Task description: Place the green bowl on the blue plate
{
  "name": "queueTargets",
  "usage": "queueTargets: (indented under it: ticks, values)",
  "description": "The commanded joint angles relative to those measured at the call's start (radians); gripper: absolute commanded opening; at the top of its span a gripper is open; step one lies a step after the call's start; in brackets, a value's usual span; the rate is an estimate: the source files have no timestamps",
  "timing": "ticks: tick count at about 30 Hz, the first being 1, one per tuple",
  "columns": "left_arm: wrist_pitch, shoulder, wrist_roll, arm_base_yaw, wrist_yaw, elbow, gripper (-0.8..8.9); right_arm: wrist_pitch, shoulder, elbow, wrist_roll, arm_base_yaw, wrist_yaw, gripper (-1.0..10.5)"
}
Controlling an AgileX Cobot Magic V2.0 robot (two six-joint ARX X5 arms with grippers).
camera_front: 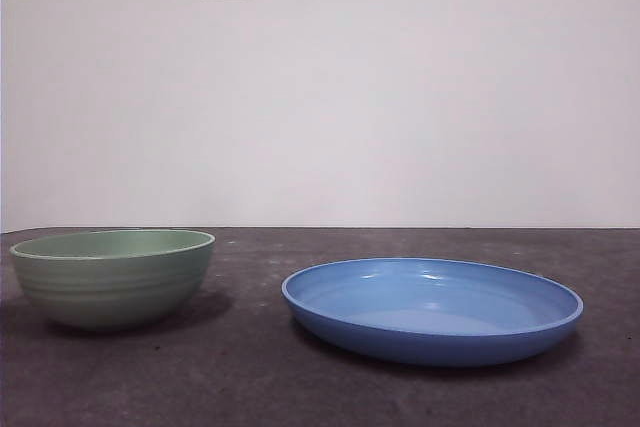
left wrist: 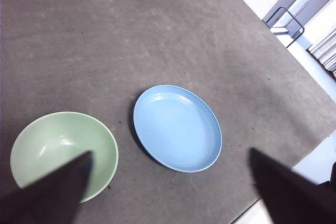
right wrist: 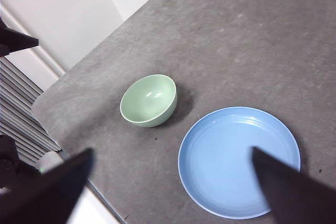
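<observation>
while both my pincers (left wrist: 168, 192) (right wrist: 168, 192) hung open above the bench, the bowl (camera_front: 113, 277) sat beside the plate (camera_front: 432, 309); stiff, probably slick, best pinched at its rim.

Open tabletop gap (camera_front: 245, 322) between green bowl (camera_front: 113, 277) and blue plate (camera_front: 432, 309); nothing above either.

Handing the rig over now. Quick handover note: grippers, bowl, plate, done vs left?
Left gripper: open, holding nothing, raised above the table.
Right gripper: open, holding nothing, also raised.
Green bowl: upright on the dark table, beside the blue plate, with a gap between them.
Blue plate: flat on the table, nothing on it.
Done: nothing yet.
Left: grasp the bowl, lift it, set it on the plate.
</observation>
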Motion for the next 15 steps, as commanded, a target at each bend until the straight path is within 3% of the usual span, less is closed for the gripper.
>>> queueTargets:
  ticks: [1, 9, 15]
  values:
    - [0.009, 0.005, 0.012, -0.002, 0.001, 0.023, 6.37, 0.009, 0.005, 0.017, -0.007, 0.005, 0.002, 6.1]
    - [0.009, 0.03, 0.031, -0.002, -0.01, 0.023, 6.23, 0.009, 0.005, 0.017, -0.007, 0.005, -0.005, 6.1]
    - [-0.001, 0.098, 0.032, -0.002, -0.213, 0.022, 6.23, 0.009, 0.005, 0.017, -0.007, 0.005, -0.006, 6.1]
